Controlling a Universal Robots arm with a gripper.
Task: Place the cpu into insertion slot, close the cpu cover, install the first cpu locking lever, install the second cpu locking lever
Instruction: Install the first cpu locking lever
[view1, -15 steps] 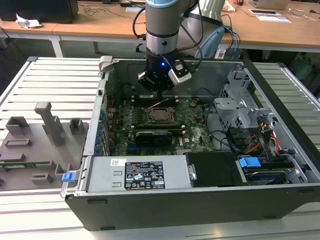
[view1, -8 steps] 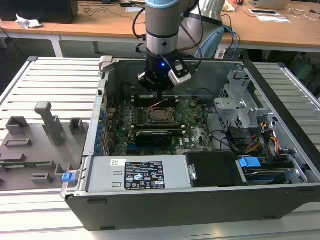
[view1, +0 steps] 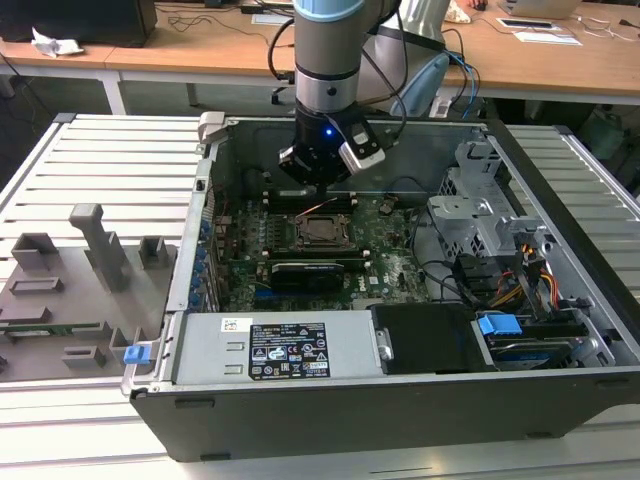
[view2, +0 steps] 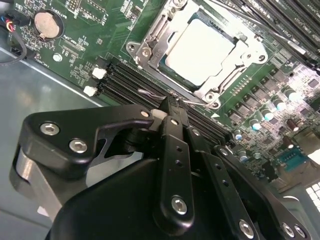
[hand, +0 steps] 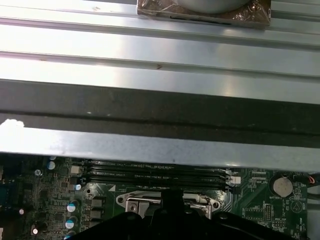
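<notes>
Inside the open grey metal computer case (view1: 560, 300), the green circuit board (view1: 395, 265) carries the metal-rimmed square insertion slot (view2: 197, 50), silvery-tan cpu (view2: 200, 47) seated inside (silvery frame-shaped cpu cover (view2: 240, 57) down over it), just beside the black pincer (view2: 172, 107), fingers drawn narrow.

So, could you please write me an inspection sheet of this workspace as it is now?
Surface: ribbed metal table carrying the open computer case.
Job's things: cpu sits in the insertion slot; cpu cover lies closed over its edges; a thin wire lever sticks out beside the socket.
Clutter: grey fixture blocks on the exterior view's left.
Grippers: gripper shut, tips just beside the socket near the lever.
Cables: bundled wires at the case's right in the exterior view.
Surroundings: wooden desks behind.
</notes>
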